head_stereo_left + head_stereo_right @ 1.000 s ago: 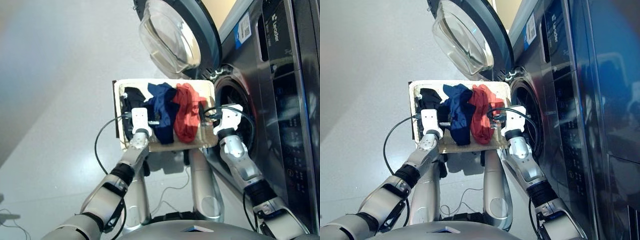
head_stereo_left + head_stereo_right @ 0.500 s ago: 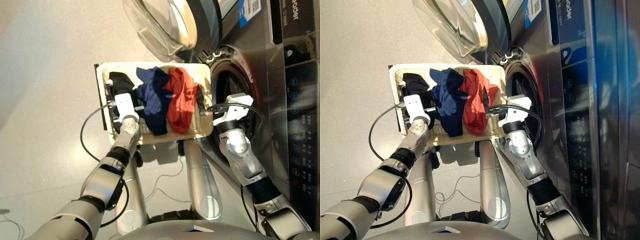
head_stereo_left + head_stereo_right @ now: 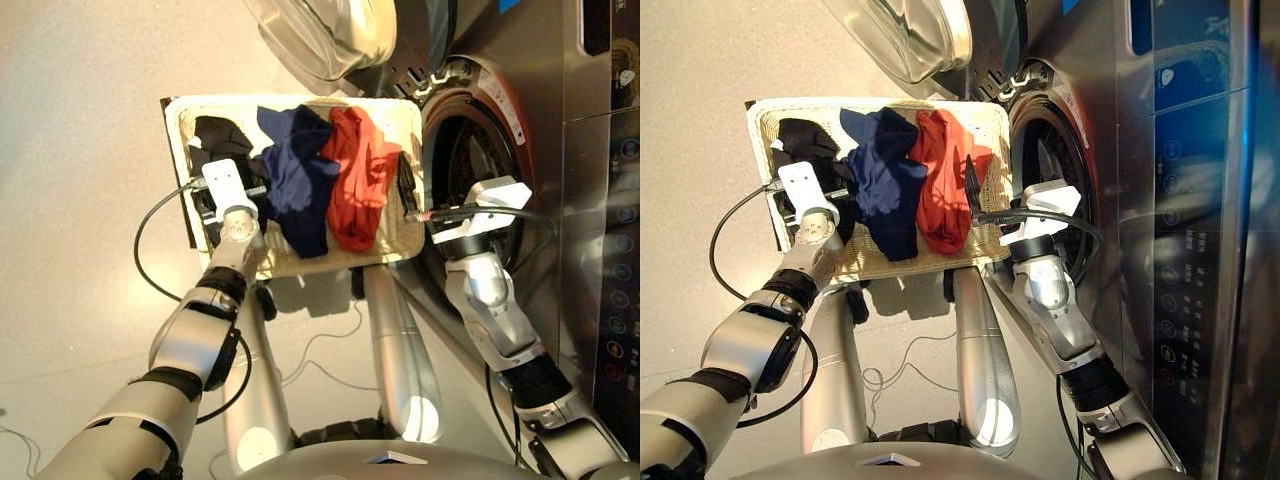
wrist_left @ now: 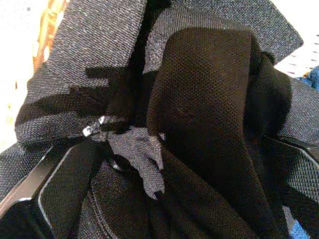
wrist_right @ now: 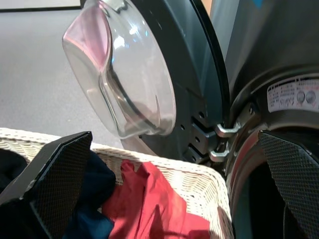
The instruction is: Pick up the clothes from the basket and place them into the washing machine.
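Your left gripper [image 3: 205,196] is down in the left end of the basket [image 3: 412,120], right on the black garment [image 3: 218,135]. In the left wrist view its fingers [image 4: 65,186] stand apart on either side of a bunched fold of that black cloth, so they look open around it and not yet closed; you have no grip to trust so far.

Next to the right lies the navy blue garment [image 3: 292,175], draped over the middle of the basket with its near end hanging toward the near rim. Touching it on the right is the red-orange garment [image 3: 360,175].

All three garments are in the basket, so judge the task as barely started: nothing has gone into the machine, and three picks and three drops are left.

Your right gripper [image 3: 969,183] hovers over the right end of the basket, beside the red-orange piece, with its fingers [image 5: 55,164] spread wide and holding nothing.

Farthest right, the washing machine [image 3: 560,150] stands just beside the basket, its porthole door [image 3: 330,30] swung open and the drum mouth [image 3: 470,165] dark, with no clothes visible inside.
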Available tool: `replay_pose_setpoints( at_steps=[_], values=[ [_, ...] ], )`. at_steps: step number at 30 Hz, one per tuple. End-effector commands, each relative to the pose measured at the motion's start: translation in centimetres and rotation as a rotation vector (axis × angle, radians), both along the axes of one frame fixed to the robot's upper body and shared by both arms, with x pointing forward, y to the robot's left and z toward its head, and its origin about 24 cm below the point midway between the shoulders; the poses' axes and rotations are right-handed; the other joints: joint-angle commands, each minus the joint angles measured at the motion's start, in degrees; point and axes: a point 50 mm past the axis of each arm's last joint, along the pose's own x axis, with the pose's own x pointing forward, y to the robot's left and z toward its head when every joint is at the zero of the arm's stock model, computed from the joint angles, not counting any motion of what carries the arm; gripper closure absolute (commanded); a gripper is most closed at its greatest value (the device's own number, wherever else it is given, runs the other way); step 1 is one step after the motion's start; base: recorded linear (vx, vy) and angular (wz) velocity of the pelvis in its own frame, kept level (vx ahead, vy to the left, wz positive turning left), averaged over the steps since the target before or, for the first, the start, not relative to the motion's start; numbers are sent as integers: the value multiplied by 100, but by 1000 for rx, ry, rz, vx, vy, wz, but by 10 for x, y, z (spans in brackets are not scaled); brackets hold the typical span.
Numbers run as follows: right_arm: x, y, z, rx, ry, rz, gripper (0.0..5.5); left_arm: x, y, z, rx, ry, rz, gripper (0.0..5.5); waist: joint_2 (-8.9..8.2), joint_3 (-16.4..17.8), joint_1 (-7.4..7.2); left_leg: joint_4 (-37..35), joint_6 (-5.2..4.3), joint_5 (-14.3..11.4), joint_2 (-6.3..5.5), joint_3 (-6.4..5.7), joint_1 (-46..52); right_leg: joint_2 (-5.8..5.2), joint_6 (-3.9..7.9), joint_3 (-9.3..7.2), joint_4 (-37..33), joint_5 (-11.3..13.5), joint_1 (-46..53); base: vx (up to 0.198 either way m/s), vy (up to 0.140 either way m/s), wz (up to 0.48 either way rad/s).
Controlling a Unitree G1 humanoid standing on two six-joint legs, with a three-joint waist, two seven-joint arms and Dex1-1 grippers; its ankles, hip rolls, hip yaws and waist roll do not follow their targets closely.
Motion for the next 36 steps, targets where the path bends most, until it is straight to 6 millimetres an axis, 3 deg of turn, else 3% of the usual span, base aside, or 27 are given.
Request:
replay_pose_setpoints(
  at_steps=[1, 11, 12, 13, 23, 25, 32, 36],
  values=[
    [-21, -2, 38, 87, -209, 76, 0, -5, 32, -4, 47, 34, 94, 0, -33, -301, -137, 814, 15, -556, 56, -329, -290, 35, 498, 80, -159, 423, -82, 0, 0, 0],
    [-28, -7, 49, 75, -269, 84, 0, -2, 41, 6, 52, 8, 112, 0, -63, -338, -187, 989, 27, -551, 79, -356, -701, 15, 513, 72, -29, 436, -454, 0, 0, 0],
    [-28, -7, 49, 74, -268, 87, 0, -2, 41, 6, 54, 9, 109, 179, -59, -352, -190, 986, 26, -545, 73, -366, -720, 12, 514, 77, -22, 445, -482, 0, 0, 0],
    [-28, -7, 49, 72, -267, 86, 0, -2, 40, 6, 57, 11, 106, 550, -60, -365, -195, 1000, 29, -539, 60, -371, -745, 14, 508, 75, -22, 451, -492, 0, 0, 0],
    [-24, -8, 39, 46, -221, 82, 0, -5, 25, -4, 59, 15, 62, 550, 6, -512, -175, 549, 20, -389, -15, -364, -491, -28, 495, 75, -383, 589, -281, 0, 0, 0],
    [-18, -9, 30, 29, -177, 58, 0, -8, 12, -7, 106, -17, 7, 550, 33, -522, -122, 196, 9, -287, -97, -288, -164, -27, 505, 94, -662, 692, -22, 28, 15, 5],
    [2, -2, 8, -26, -68, 6, 0, -32, -15, -17, 35, -158, -84, 550, 145, -431, 146, -837, -39, 23, -383, -145, 979, -87, 576, 128, -1598, 955, 1070, 73, 17, 33],
    [9, 3, 1, -57, -21, 17, 0, -52, -20, -9, 21, -278, -134, 550, 210, -370, 312, -1436, 26, 164, -611, -85, 1734, -172, 646, 201, -2105, 1113, 1746, 96, 44, -51]
  ],
)
